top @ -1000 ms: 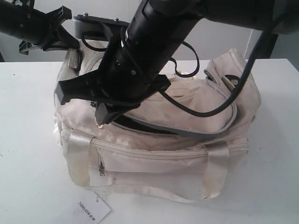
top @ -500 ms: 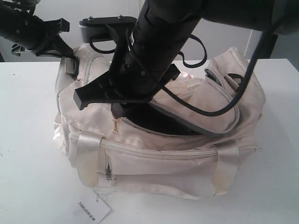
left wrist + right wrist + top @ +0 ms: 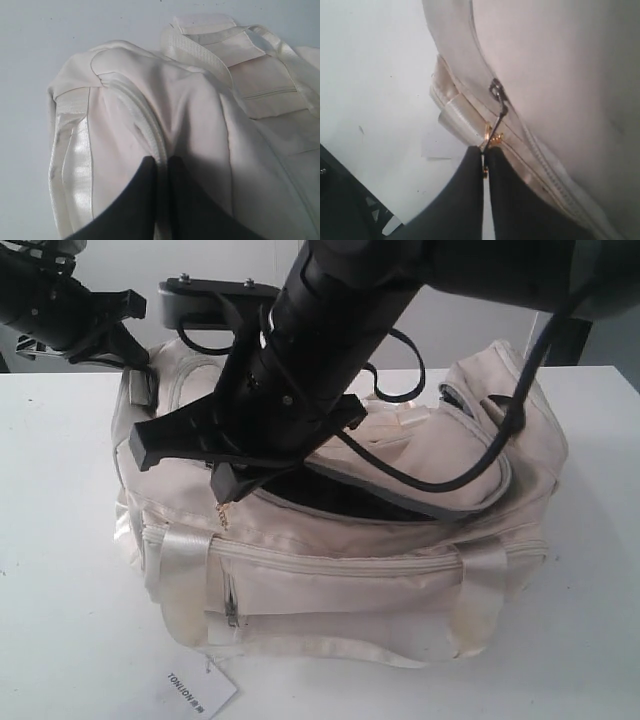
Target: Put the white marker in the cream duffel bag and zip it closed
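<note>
The cream duffel bag (image 3: 350, 580) lies on the white table with its curved top zipper partly open, showing the dark lining (image 3: 340, 502). My right gripper (image 3: 225, 495) reaches across to the bag's front left and is shut on the gold zipper pull (image 3: 492, 135), which hangs just below its fingertips (image 3: 222, 516). My left gripper (image 3: 135, 365) is at the bag's far left end, shut on a ridge of fabric along the zipper seam (image 3: 161, 159). The white marker does not show in any view.
A white paper tag (image 3: 195, 692) printed "TONLION" lies on the table (image 3: 60, 540) in front of the bag's left corner. The right arm and its black cable (image 3: 440, 480) hang over the bag's top. Satin handles (image 3: 185, 575) drape down the front.
My right gripper, holding the zipper pull, swung right along the opening and has come back left and lower. The left gripper stayed at the bag's end, and the bag shifted a little.
</note>
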`<action>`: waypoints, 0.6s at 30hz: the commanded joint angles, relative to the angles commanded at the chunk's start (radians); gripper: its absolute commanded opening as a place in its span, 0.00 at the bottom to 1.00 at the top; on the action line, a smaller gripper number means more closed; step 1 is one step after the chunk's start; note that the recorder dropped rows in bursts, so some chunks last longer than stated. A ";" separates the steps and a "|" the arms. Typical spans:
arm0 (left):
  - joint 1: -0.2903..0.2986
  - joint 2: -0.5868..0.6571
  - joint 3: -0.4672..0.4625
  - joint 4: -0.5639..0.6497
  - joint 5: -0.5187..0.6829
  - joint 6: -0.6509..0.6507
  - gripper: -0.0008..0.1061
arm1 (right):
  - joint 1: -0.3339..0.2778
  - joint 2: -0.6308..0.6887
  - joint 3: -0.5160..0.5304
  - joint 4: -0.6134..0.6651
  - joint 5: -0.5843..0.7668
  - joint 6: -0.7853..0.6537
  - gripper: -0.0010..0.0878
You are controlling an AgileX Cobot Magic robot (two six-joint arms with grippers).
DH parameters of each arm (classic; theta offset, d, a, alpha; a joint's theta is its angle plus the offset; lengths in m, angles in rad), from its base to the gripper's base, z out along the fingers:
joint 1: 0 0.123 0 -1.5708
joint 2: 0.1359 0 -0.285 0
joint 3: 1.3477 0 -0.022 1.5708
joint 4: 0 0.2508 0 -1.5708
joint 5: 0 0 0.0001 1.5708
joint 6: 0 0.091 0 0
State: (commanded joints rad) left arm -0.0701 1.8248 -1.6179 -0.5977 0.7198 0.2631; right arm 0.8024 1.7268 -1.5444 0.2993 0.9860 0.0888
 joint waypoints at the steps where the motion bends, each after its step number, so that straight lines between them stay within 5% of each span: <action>1: 0.000 0.000 0.000 0.000 0.016 0.000 0.29 | 0.000 0.004 0.000 0.000 -0.002 0.000 0.01; 5: 0.000 -0.013 0.000 0.000 0.062 0.000 0.47 | 0.000 0.006 0.000 0.004 -0.015 0.000 0.01; 18: 0.000 -0.090 0.000 0.012 0.316 -0.006 0.47 | 0.000 0.006 0.000 0.026 -0.029 0.000 0.01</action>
State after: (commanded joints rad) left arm -0.0701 1.7350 -1.6179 -0.5852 1.0358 0.2569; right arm 0.8024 1.7329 -1.5444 0.3253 0.9565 0.0888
